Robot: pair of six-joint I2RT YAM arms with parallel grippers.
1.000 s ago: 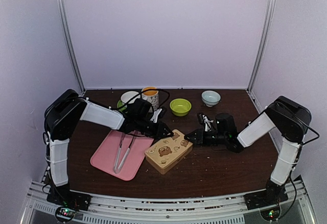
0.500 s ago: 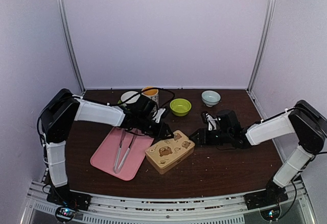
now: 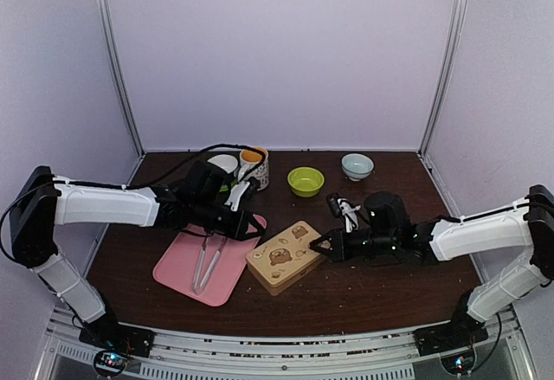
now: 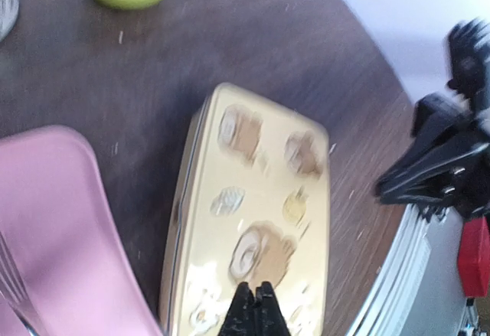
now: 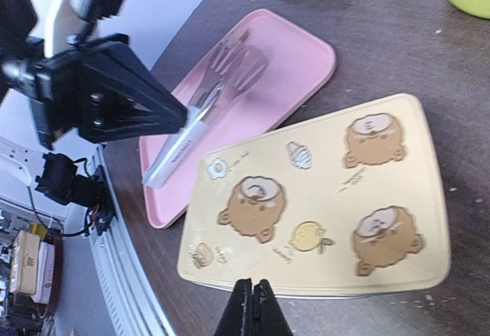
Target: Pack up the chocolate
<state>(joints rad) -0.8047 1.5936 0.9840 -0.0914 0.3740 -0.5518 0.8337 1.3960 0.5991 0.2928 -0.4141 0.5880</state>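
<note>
Now | chocolate: none visible, perhaps inside the closed bear-printed tin [image 3: 286, 257] mid-table | change: left gripper [image 4: 255, 290] and right gripper [image 5: 253, 286], flanking the tin, have both pinched shut, empty | meaning: lid still on, packing unconfirmed

Left arm [image 3: 104, 205], right arm [image 3: 476, 235] stretched low, inward; left fingers [image 4: 243, 314], right fingers [image 5: 242, 311] pressed together.

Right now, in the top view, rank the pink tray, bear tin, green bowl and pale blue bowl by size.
1. pink tray
2. bear tin
3. green bowl and pale blue bowl: they look alike, so unranked.
</note>
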